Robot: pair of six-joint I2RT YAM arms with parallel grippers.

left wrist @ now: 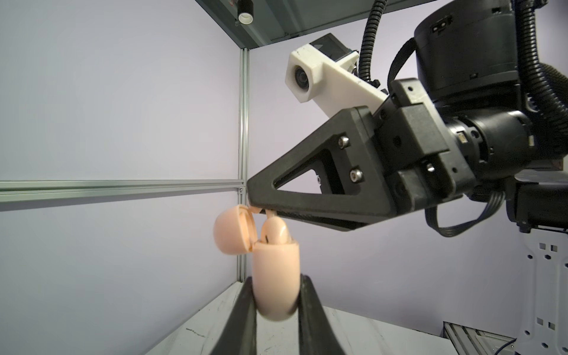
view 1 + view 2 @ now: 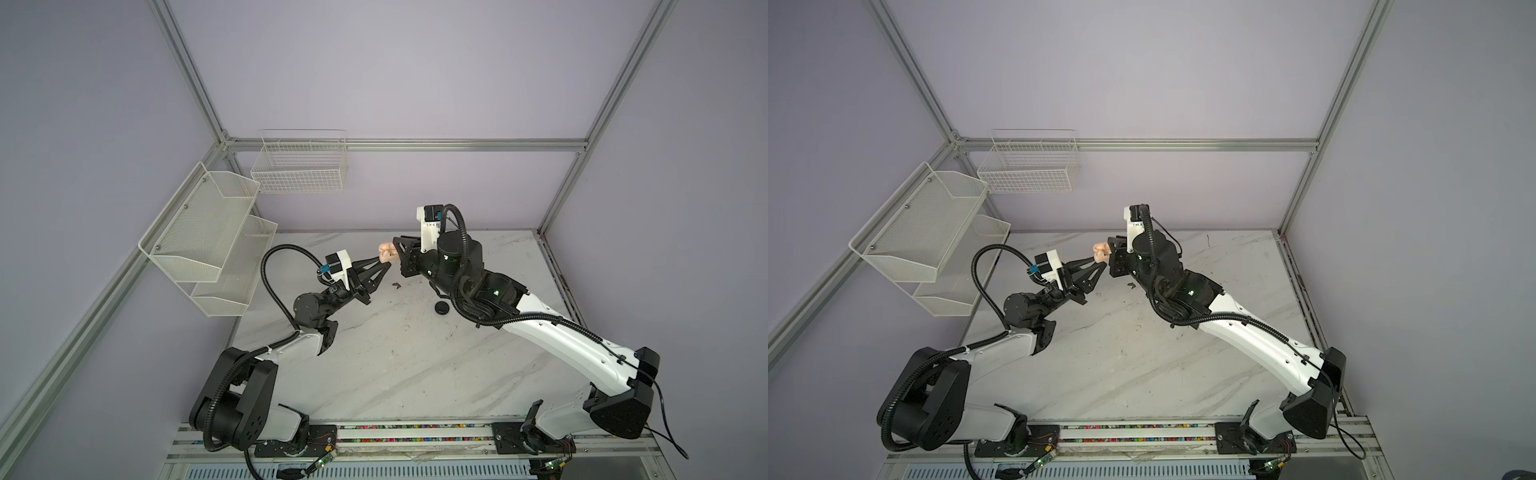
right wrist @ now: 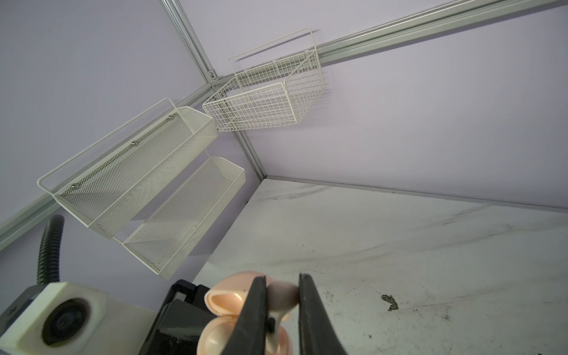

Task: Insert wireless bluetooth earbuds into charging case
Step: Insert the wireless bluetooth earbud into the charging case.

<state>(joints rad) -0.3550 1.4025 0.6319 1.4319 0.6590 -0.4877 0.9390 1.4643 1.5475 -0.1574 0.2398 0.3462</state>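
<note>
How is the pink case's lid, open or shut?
Open: the lid is swung back from the pink case, and an earbud sticks out of its mouth.

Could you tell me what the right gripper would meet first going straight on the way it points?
Probably the open lid of the charging case in the left gripper, just past the earbud the right gripper holds; depth is unclear.

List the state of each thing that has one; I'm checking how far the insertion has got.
Peach-pink rounded plastic charging case: lid open, held in the air.
Pale pink stemmed earbud: gripped, stem pointing into the open case.
Left gripper: shut on the case.
Right gripper: shut on the earbud.
Small black round case: lying on the white marble table, untouched.
</note>
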